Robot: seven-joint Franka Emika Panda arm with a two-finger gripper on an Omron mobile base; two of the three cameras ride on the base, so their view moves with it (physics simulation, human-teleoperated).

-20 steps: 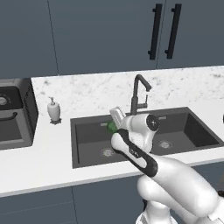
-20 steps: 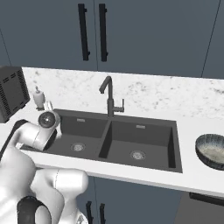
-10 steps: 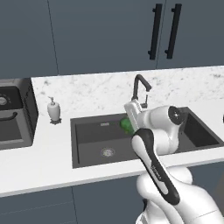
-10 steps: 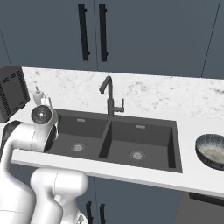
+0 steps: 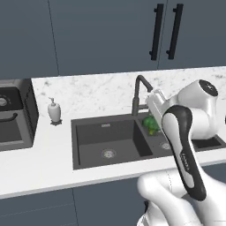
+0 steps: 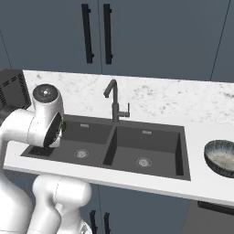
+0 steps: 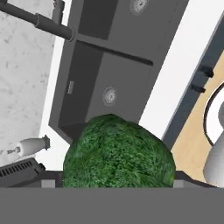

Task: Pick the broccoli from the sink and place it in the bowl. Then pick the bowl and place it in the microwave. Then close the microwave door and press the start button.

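A white soap bottle (image 5: 54, 110) stands on the marble counter (image 5: 97, 90) at 9 o'clock of the basin. Dark cabinets (image 6: 151, 36) with black handles (image 6: 96, 33) hang at 12.

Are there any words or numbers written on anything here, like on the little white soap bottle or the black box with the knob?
No text can be read anywhere in these pictures except a small "FRANKA" on the robot arm.
Small white soap bottle: plain, no label visible.
Black countertop oven with a round knob: no readable marks; too small to tell.
Dark grey double-basin sink and dark gooseneck tap: no brand visible.
Dark speckled round bowl and bright green broccoli: nothing written.
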